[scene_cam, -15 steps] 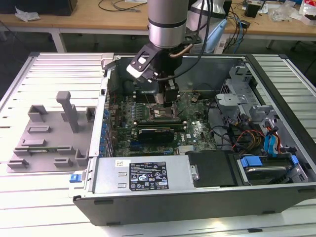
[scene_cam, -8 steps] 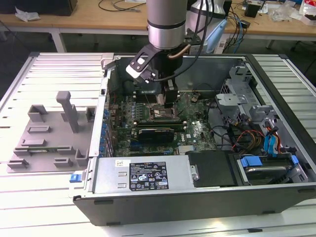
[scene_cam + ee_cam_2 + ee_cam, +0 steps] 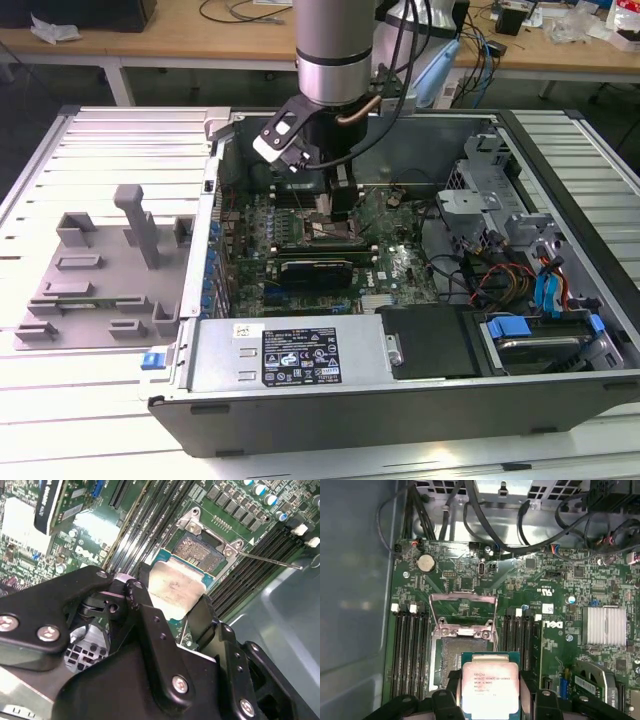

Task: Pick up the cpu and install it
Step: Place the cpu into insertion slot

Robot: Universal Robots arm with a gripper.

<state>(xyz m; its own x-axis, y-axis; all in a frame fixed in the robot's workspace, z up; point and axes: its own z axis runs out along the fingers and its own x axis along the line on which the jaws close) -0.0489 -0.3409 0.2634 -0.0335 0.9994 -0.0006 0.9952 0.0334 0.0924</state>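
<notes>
Between the fingertips of the gripper sits the cpu, clamped flat by two opposite edges. The open socket lies just ahead and beneath, partly overlapped, with edges roughly parallel.

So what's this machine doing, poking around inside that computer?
A robot arm is working inside an open desktop computer case. Its gripper is shut on the cpu, a silvery square chip, with a finger on each of two opposite edges. The chip hangs over the motherboard's socket, whose metal retention frame is flipped open. It does not look seated in the socket yet.
</notes>
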